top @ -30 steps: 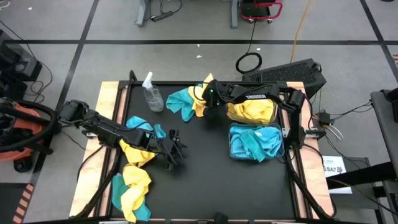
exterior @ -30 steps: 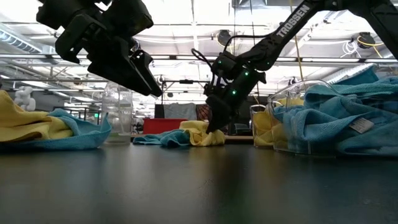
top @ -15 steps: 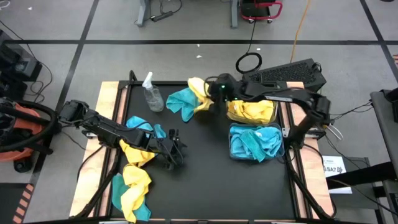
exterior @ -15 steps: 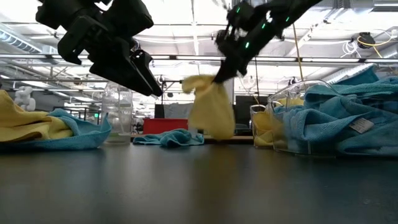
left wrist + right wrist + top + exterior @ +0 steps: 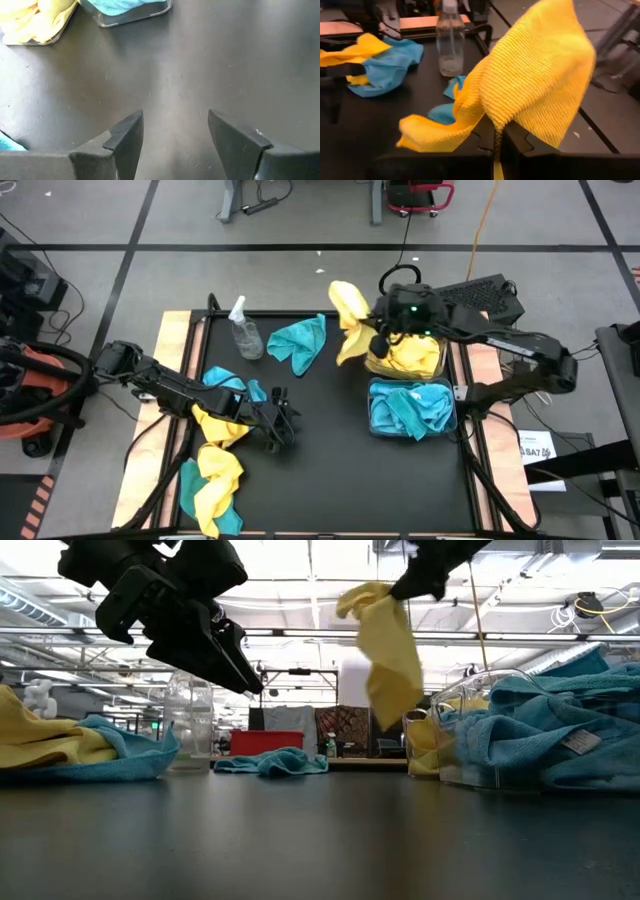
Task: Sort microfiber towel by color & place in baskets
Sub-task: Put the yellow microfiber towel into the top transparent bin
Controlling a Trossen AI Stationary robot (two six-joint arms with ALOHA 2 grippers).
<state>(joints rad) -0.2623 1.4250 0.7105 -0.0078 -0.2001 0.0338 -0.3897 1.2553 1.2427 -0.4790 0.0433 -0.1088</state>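
Tabletop is black, wood-edged, on a grey taped floor. Right gripper is clamped on a yellow towel lifted beside the yellow-filled basket; the teal-filled basket sits next to it. Left gripper hangs wide, holding nothing. Mixed towels lie left; a teal towel lies near the spray bottle. Only the low view shows ceiling trusses.

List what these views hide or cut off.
- High view: the pile of towels at the table's near left runs off the picture's edge.
- Low view: the right gripper holding the yellow towel is cut off at the top.
- Low view: blue towels hide the far basket.
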